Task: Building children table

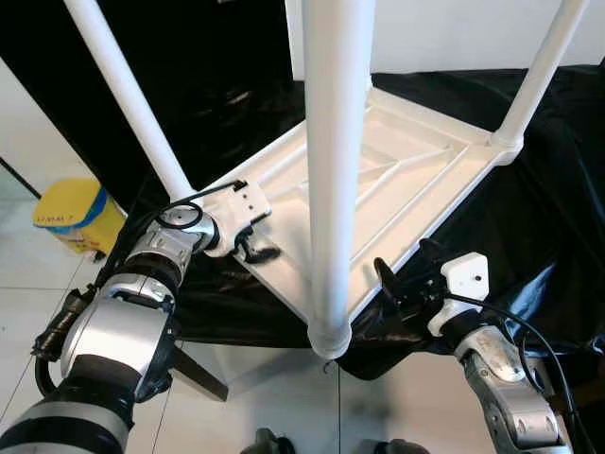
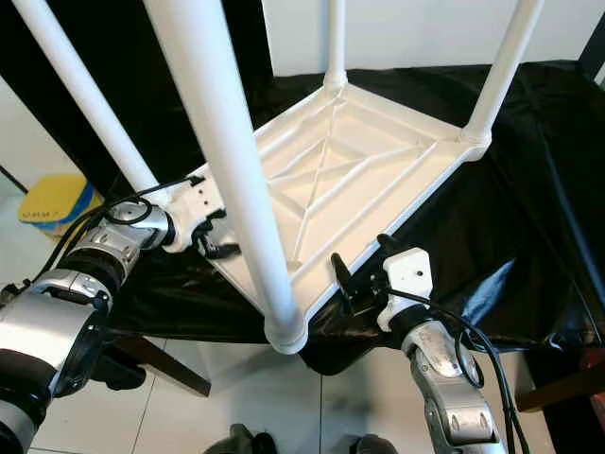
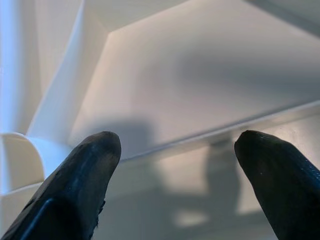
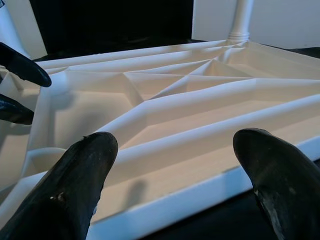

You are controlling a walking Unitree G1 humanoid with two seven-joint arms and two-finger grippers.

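The upturned white ribbed plastic table top (image 1: 378, 180), legs up, lies just ahead of both spread-open grippers: left gripper (image 1: 248, 244), right gripper (image 1: 402, 279). Grip opposite edges evenly before turning it over

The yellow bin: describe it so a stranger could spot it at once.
Start at the upside-down white table on the black cloth. Go past the left gripper to the tiled floor on the robot's far left. There sits the yellow bin with a blue patch, the only brightly coloured thing in view.
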